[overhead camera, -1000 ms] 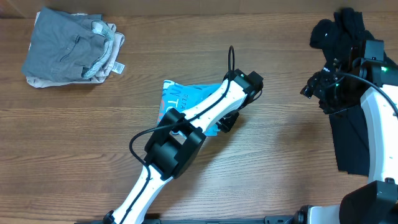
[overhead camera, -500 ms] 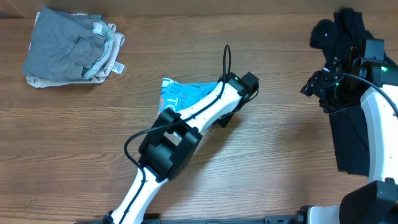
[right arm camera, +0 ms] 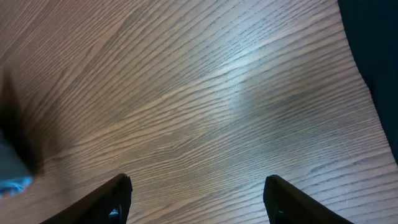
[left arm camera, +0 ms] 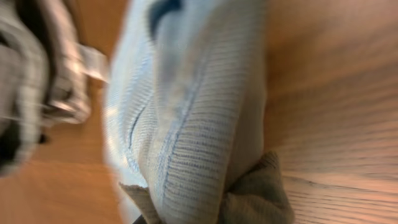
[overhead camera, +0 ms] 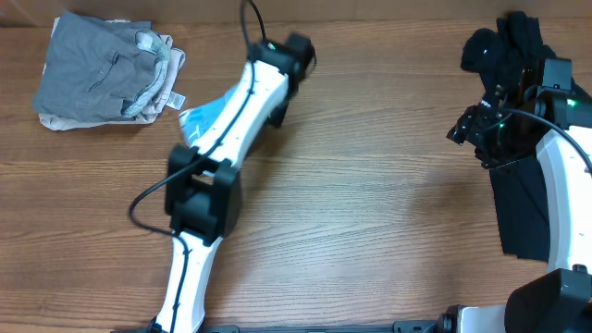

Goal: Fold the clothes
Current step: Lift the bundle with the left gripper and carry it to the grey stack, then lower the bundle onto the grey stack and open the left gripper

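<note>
A light blue knit garment (overhead camera: 199, 120) hangs from my left gripper above the back left of the table, mostly under my left arm. It fills the left wrist view (left arm camera: 193, 124), bunched up at the bottom where the jaws are. My left gripper (overhead camera: 275, 113) is shut on it, its fingers hidden by the cloth. A folded grey pile (overhead camera: 102, 79) sits just left of the garment and shows blurred in the left wrist view (left arm camera: 37, 74). My right gripper (right arm camera: 199, 205) hangs open over bare wood at the far right (overhead camera: 467, 129), with nothing between its fingers.
A heap of black clothing (overhead camera: 504, 46) lies at the back right corner. A flat black garment (overhead camera: 516, 208) lies under the right arm and shows at the edge of the right wrist view (right arm camera: 379, 50). The wooden table (overhead camera: 388, 222) spans the middle.
My left gripper shut on the blue garment, and the arm swung from the table's middle to the back left, carrying the garment toward the grey pile. The right arm stayed still.
</note>
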Motion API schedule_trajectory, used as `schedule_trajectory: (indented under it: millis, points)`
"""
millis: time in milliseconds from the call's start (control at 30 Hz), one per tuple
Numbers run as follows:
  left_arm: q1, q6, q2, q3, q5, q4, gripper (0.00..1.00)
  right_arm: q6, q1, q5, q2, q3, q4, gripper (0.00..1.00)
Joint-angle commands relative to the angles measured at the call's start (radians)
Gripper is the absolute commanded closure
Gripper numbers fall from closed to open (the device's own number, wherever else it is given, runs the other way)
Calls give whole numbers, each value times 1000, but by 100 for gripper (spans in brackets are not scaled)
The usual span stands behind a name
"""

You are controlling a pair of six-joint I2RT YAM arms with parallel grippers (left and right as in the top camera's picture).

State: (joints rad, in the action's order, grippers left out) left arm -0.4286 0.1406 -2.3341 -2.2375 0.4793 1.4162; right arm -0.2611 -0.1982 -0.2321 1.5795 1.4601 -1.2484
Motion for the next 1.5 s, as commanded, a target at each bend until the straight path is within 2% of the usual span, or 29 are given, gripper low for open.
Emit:
schedule_trajectory:
  millis: [0, 133, 333, 567, 1000, 1100, 1233, 1467]
  points:
    - [27, -90, 157, -119, 14, -15, 96, 8, 0, -9, -8, 14, 5, 28]
    - [69, -177, 225, -153, 15, -55, 96, 8, 0, -9, -8, 14, 5, 28]
    - [161, -391, 282, -153, 29, -158, 96, 8, 1, -9, -8, 14, 1, 28]
    - [328, -521, 279, -153, 26, -319, 96, 8, 1, -9, -8, 12, -18, 28]
    - [636, -838, 245, -153, -110, -591, 96, 3, 0, -5, -8, 12, -28, 28]
    - [703, -858, 212, -153, -182, -639, 96, 4, 0, -5, -8, 12, -39, 28]
    - [814, -878, 154, -153, -422, -678, 96, 8, 0, -4, -8, 12, -41, 28]
    - [880, -856, 43, -153, -458, -749, 96, 7, 1, -5, -8, 12, -41, 28]
